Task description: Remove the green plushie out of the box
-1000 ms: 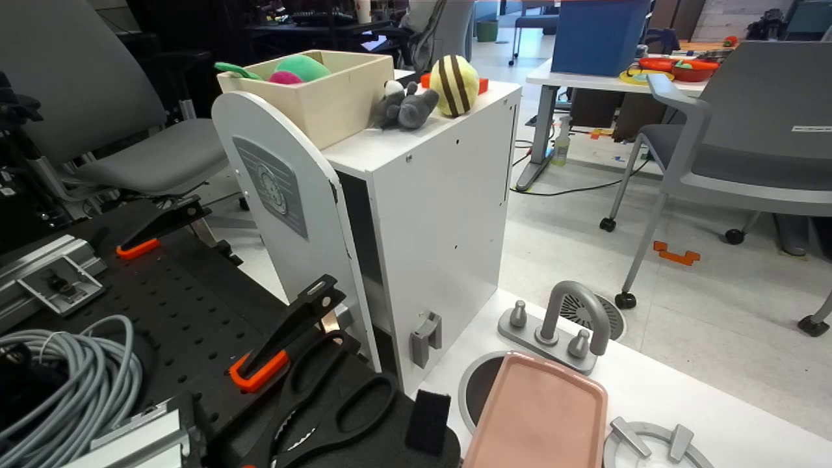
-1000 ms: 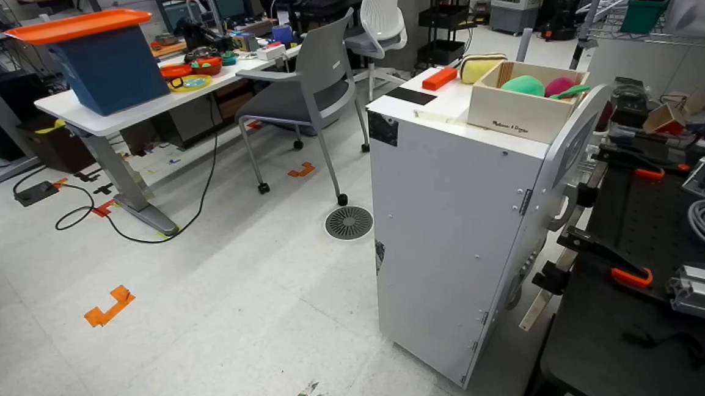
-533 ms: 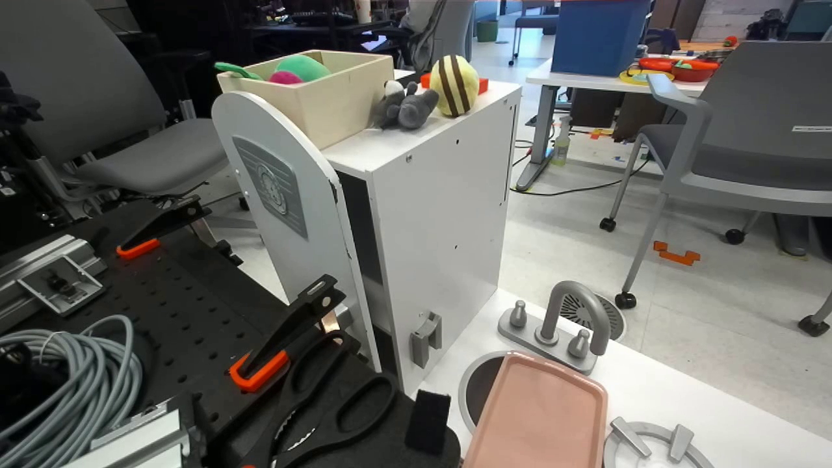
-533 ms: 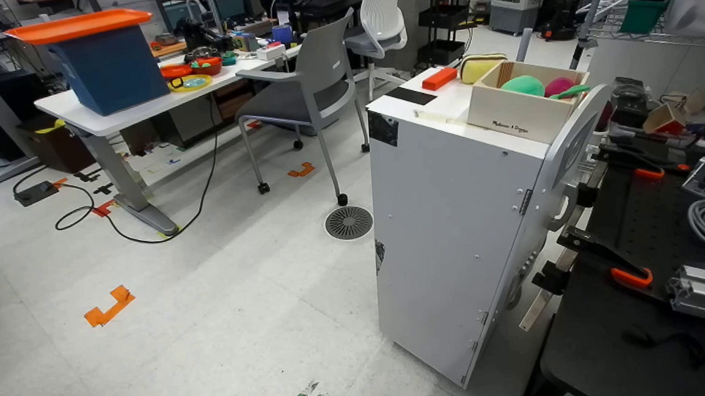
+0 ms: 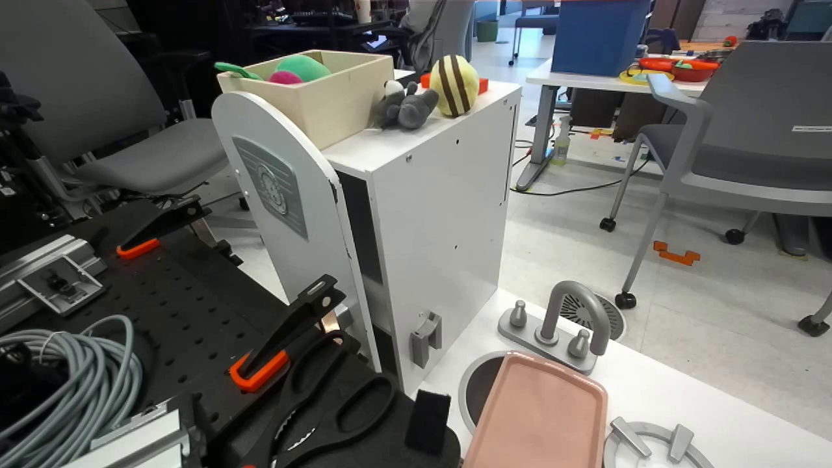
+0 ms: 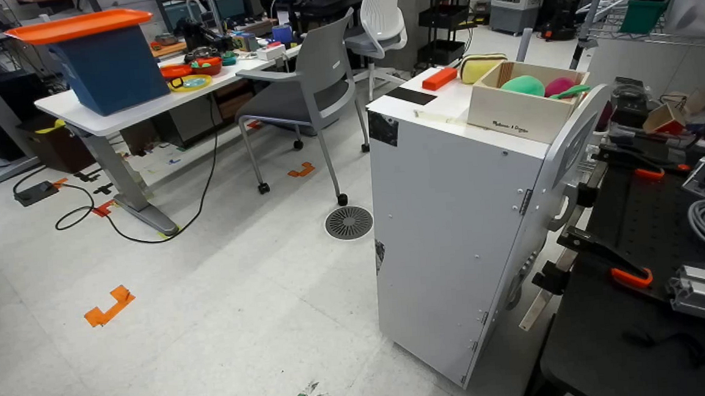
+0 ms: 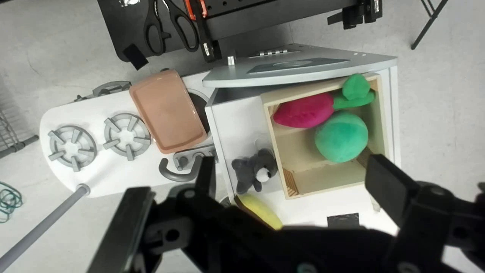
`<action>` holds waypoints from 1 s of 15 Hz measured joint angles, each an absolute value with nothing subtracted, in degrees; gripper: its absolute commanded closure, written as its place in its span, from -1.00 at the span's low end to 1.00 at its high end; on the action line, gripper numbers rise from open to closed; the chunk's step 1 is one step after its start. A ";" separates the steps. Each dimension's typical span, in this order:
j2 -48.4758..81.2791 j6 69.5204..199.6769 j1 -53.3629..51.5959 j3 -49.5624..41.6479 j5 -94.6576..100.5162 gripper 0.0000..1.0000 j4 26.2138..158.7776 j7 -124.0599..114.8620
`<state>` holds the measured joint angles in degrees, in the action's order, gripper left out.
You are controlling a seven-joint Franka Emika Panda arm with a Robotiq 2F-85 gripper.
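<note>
Cabinet [image 5: 448, 201], one: white, upright, flat-topped, serving as stand for the item below.

Box [image 5: 344, 97], one: pale, lidless, apparently wooden; on the cabinet top in both exterior views. Walls judged stiff, liable to scrape anything lowered too close.

Pink plush [image 7: 303, 110], one, with green leafy end: in the box, lying along one wall.

Green plushie [image 7: 341, 137], one: rounded, smooth, fabric-looking; in the box, near an end wall, removal not yet done. Whether it touches the pink plush or only overlaps it in sight, cannot tell. Handling, by judgement: light, soft, yielding, hard to damage; its fabric should grip rather than slide, though a shallow pinch on the round crown could slip off. Fit within a grasp uncertain; allow for some squeeze. Suggested hold: from above, across the body, below its widest line; one side of the hold down at the bare box floor, the other kept off the end wall. The pink plush may snag and come along.

Claw [image 7: 290, 168], one, in the wrist view: fingers [image 7: 392, 185] spread far apart, by appearance at or near full spread; nothing grasped between them, no contact visible. Absent from both exterior views, so its height above the cabinet top cannot be told.
</note>
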<state>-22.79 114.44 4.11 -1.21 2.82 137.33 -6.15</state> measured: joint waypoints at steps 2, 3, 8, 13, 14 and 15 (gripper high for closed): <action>-22.79 115.87 3.67 -1.29 2.30 -1.00 137.76 -4.12; -22.79 116.08 3.42 -1.41 1.65 -1.00 137.91 -2.80; -22.79 116.02 2.49 -2.05 -1.34 -1.00 138.06 2.23; -22.79 116.02 2.49 -2.05 -1.35 -1.00 138.10 2.67; -22.79 116.02 2.49 -2.05 -1.35 -1.00 138.11 2.68; -22.79 116.02 2.49 -2.05 -1.35 -1.00 138.11 2.68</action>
<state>-22.79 116.02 2.49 -2.05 -1.35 138.11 2.68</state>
